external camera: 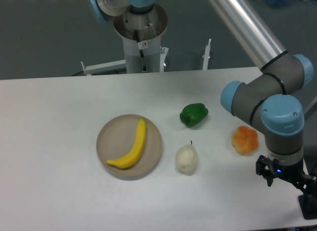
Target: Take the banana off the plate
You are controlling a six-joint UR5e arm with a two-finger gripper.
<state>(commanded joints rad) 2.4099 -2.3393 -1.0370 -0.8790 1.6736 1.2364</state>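
Camera view, near edge: gripper at lower right corner, partly cut off by frame edge; cannot tell whether jaws spread or pressed together; nothing visibly held.
Arm wrist: blue-capped joints stacked above gripper, hanging over right side of table, well apart from plate.
Plate: round, beige, left of centre, flat on table.
Banana: lying inside plate, curved, stem end toward far rim, blunt end toward near-left rim; fully resting on dish, untouched.
Pear: pale, just right of plate, apart from rim.
Orange fruit: right of pear, near arm wrist, partly beside forearm.
Green pepper: farther back, between plate and arm.
Arm base: far edge, behind table.
Done so far: nothing judged complete; no approach over plate, no grasp.
Left to do: travel leftward across pear to above plate, align jaws across banana's middle, descend, close, lift clear of dish.
Progress estimate: very start of task.
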